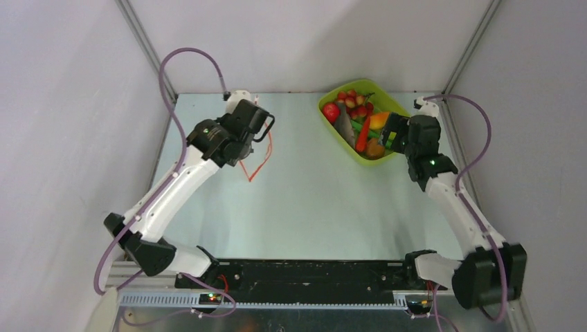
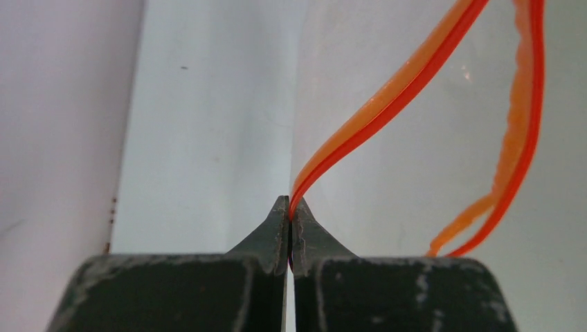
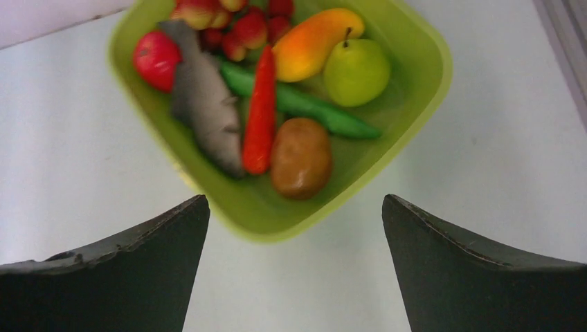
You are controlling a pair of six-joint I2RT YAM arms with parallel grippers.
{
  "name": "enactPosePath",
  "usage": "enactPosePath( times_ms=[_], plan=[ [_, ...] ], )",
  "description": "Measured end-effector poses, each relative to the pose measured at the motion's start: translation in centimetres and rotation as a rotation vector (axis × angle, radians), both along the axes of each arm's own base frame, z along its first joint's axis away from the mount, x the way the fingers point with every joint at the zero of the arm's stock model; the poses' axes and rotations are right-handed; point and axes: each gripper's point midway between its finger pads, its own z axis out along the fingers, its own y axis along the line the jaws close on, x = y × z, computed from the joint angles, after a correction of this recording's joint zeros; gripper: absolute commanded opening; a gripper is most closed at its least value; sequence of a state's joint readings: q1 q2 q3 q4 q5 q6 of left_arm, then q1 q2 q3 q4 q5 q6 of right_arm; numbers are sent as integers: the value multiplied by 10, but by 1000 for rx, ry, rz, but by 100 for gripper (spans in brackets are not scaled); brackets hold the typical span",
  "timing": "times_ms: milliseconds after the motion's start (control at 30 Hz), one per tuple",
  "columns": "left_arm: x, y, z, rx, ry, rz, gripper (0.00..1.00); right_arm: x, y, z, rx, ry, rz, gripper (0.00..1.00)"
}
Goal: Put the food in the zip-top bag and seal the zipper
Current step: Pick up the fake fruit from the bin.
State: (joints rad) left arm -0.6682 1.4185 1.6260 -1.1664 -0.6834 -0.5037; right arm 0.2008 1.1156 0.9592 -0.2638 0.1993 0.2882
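**Lime-green tray of food lies just ahead of the open right claw**

Top view: the lime-green plastic tray (image 1: pixel 322 108) stands at the far right of the pale counter (image 1: pixel 311 200) and holds the toy food. The right claw (image 1: pixel 389 133) hangs at the tray's near-right edge, so the right arm is much the nearer to the food. Well apart, at the far left, the left claw (image 1: pixel 266 131) holds up the thin orange-red zipper (image 1: pixel 259 164), which droops in a loop toward the counter.

Left wrist view: the left claw's jaws are pressed together, clamped on one lip of the zipper. The other lip curves away to the right, so the mouth of the clear plastic zip-top bag (image 2: pixel 415 173) gapes. The film itself barely shows.

Right wrist view: the right claw's jaws stand wide apart and empty. The food lies straight ahead and below. The brown oval toy kiwi (image 3: pixel 300 158) is nearest. Just beside it on the left is the slim orange-red toy carrot (image 3: pixel 261 111), its long axis running near to far, square to the line on which the jaws close. A grey toy fish (image 3: pixel 204 104) lies left of the carrot. I judge a short forward dip would bring the jaws astride kiwi or carrot.
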Motion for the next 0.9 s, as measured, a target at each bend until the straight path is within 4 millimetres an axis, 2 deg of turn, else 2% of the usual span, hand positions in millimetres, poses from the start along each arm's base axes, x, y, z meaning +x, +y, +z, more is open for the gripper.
enactPosePath(
  times_ms=[67,167,300,400,500,667,767,900],
  plan=[
    [-5,15,14,43,-30,24,1,19,-13,-16,-23,22,-27,100],
    [-8,30,35,88,-72,53,1,45,-29,-55,-51,93,-48,98],
    [0,28,43,99,-87,54,0,71,-35,-92,-84,179,-47,97],
    [15,6,22,89,-31,10,0,100,-37,-97,-117,168,-49,95],
    [37,-30,-19,59,66,-63,0,131,-41,-98,-172,145,-53,94],
    [54,-72,-85,28,225,-141,0,163,-52,-108,-258,148,-79,92],
    [52,-81,-102,4,268,-166,0,171,-57,-124,-282,179,-85,85],
    [51,-91,-108,-46,279,-196,0,169,-59,-145,-288,234,-80,75]
  ],
)
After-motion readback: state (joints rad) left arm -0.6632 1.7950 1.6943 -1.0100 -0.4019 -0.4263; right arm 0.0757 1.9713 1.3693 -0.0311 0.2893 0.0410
